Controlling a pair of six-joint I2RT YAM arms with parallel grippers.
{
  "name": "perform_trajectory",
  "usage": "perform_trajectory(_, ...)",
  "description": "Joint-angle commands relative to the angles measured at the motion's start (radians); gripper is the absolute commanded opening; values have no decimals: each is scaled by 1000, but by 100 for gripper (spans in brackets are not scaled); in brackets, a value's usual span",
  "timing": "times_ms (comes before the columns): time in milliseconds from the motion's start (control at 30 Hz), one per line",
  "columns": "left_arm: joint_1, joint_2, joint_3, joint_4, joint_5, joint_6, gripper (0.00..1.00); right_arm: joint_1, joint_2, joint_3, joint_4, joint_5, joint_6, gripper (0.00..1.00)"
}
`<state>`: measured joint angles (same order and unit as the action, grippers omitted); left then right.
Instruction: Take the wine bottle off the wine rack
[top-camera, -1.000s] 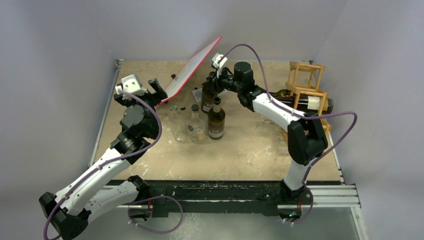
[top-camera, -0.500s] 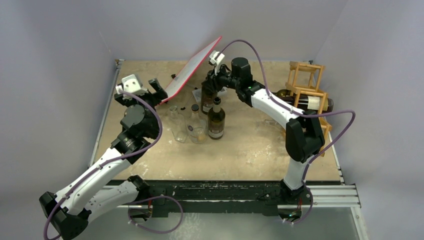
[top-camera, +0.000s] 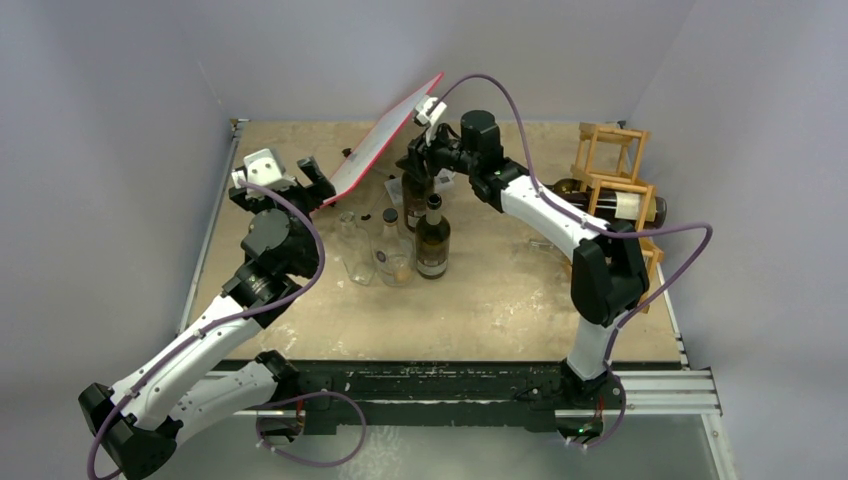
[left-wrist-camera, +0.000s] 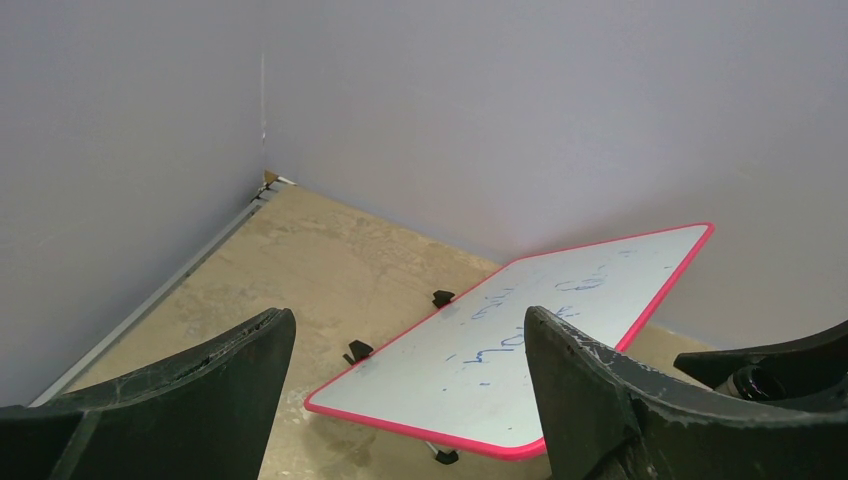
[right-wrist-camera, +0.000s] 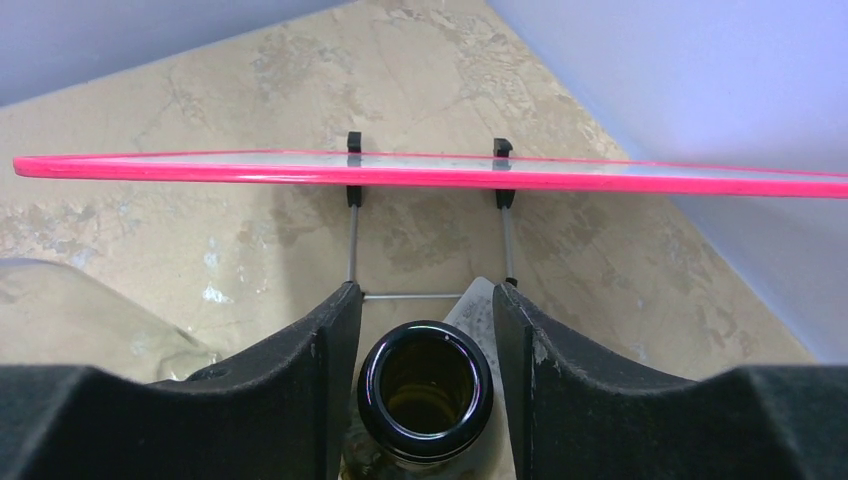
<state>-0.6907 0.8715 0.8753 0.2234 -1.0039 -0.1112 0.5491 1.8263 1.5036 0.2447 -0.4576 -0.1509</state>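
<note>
My right hand (right-wrist-camera: 425, 295) has crept up and back over the bottle (right-wrist-camera: 425, 448) standing far-middle on the desk, jaws narrow about its mouth, gripping or not I cannot tell, so I'd spread wider and lift straight before fetching the second bottle (top-camera: 625, 205) lying in the rack (top-camera: 612, 130) at the right edge.

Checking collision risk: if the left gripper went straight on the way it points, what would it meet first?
Most likely the back wall, passing over the red-edged board, propped at a tilt below the left gripper's path, framed between its open fingers; depth is hard to judge.
</note>
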Motion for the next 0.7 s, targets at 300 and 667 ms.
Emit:
perform_trajectory(300,-3,-10,11,37,1,10,83,4,-240,29,-83,135,-71,60)
perform_trajectory(667,-4,-21,12,33,8,-2,84,5,-607,-128,-328,405,-170,76)
